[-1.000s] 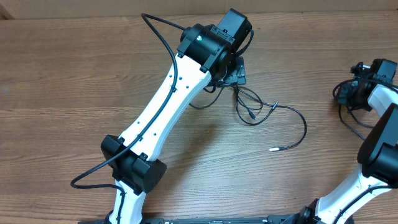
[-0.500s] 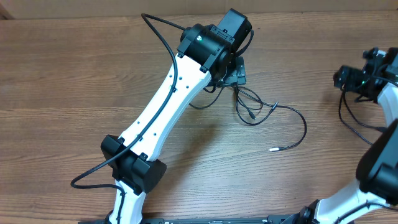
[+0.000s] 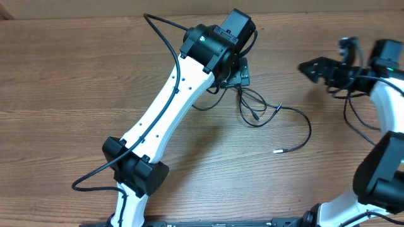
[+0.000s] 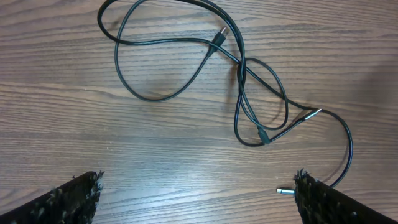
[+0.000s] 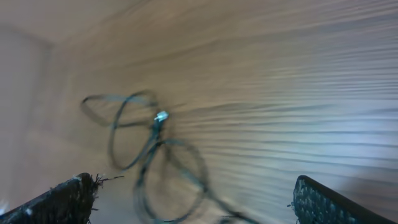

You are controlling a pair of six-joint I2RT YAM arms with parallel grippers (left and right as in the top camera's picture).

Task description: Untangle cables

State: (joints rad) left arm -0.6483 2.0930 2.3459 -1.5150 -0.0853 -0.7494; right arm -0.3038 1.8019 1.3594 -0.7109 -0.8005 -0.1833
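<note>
Overhead view, quick take: thin black cables [image 3: 255, 117] in a loose floppy tangle on the counter [image 3: 63, 75], just beside the left gripper [image 4: 198, 185], well apart from the right gripper [image 5: 193, 190]. 2 pairs of jaws, both spread wide, pinching nothing. Looks light, limp, slidey; probably best pinched near the silver-tipped plug [image 3: 276, 152], clear of the crossings.

the overhead camera looks straight down on the whole table [image 3: 63, 75] from far off. the left wrist camera faces down, close above the cables [image 4: 241, 65]. the right wrist camera, blurred, slants across the table, cables toward 8 o'clock. all three share them.
</note>
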